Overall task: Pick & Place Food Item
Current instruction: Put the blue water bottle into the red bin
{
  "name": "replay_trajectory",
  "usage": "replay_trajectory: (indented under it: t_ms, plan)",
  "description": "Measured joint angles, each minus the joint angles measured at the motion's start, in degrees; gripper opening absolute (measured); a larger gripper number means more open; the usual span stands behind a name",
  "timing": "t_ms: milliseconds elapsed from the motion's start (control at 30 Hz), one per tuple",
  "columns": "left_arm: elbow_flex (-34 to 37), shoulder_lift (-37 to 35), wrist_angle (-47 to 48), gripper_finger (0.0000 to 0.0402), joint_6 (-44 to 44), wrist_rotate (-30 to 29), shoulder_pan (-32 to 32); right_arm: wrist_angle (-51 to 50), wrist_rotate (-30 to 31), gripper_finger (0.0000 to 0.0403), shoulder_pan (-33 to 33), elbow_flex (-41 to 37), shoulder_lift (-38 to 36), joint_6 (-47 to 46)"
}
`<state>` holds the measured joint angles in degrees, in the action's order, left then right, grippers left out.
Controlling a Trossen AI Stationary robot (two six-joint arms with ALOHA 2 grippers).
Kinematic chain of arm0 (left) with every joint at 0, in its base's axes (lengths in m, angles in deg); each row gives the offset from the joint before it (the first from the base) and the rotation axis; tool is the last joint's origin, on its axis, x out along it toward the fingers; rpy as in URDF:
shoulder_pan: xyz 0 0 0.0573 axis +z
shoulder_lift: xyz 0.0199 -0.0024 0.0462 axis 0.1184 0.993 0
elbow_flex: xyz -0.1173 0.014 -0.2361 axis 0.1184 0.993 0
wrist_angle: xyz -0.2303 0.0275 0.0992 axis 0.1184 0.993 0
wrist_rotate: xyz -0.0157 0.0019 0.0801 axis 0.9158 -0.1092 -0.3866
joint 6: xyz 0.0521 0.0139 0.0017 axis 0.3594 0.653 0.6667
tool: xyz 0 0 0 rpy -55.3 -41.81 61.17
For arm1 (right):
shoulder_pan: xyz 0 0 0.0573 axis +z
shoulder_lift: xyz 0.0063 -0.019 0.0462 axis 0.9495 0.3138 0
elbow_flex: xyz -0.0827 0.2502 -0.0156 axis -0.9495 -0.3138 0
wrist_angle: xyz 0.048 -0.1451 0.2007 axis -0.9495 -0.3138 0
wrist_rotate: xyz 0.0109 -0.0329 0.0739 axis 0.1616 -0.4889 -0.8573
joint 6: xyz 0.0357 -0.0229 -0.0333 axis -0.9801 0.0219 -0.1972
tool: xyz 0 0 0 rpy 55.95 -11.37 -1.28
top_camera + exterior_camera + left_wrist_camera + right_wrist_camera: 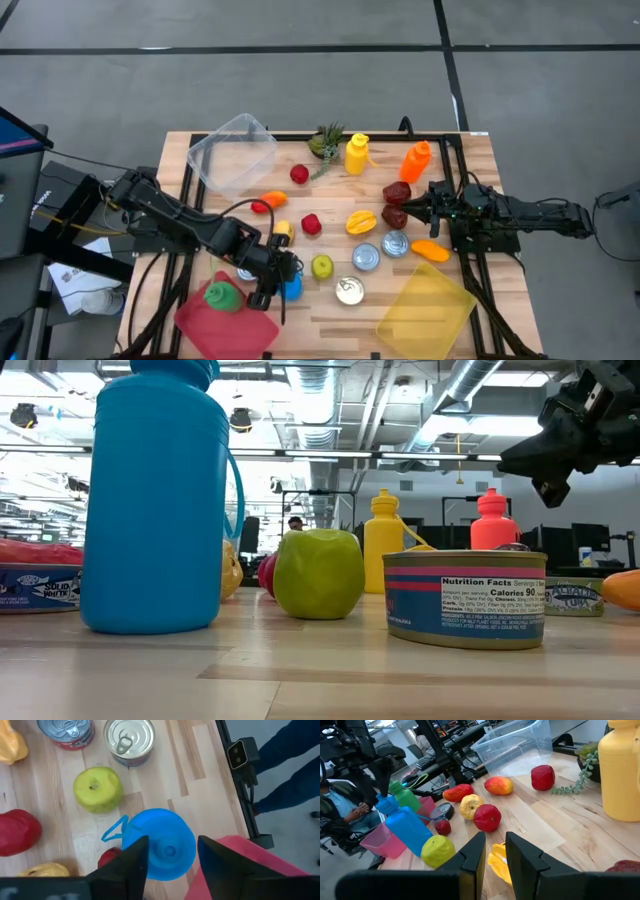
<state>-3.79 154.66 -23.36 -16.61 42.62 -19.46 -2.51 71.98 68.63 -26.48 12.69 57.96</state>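
Note:
A blue bottle (291, 288) stands upright on the table near the front left, next to a green apple (322, 266). My left gripper (170, 862) is open and hovers above the bottle's top (161, 842), one finger on either side; I see no touch. It shows over the bottle's cap in the right wrist view (381, 780). My right gripper (495, 855) hangs above the table at the right with a narrow gap between its fingers, empty, over two dark red items and beside a yellow food piece (499, 861). In the low view it is lifted clear (560, 445).
A red bin (228, 325) with a green bottle (222, 296) stands front left, a yellow bin (425, 305) front right, a clear bin (233, 152) at the back left. Cans (365, 257), fruit, a yellow bottle (356, 153) and an orange bottle (415, 160) crowd the middle.

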Motion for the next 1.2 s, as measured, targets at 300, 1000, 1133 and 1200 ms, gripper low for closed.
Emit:
replay_trajectory:
  t_ms: [300,1000,1133,1200]
  plan:
    - [0.0,0.0,0.1,0.0103,0.9,0.0,0.0,0.0,0.0,0.0069,0.0,0.0,0.0,0.0]
    - [0.1,-5.4,-9.4,0.0058,-0.6,-0.5,2.1,0.0,0.0,0.0069,0.0,0.0,0.0,0.0]
    - [0.0,-11.1,-11.4,0.0058,-5.9,-0.1,1.8,0.0,0.0,0.0069,0.0,0.0,0.0,0.0]
    - [0.0,-13.9,-13.5,0.0058,-9.5,-0.1,1.4,0.0,0.0,0.0069,0.0,0.0,0.0,0.0]
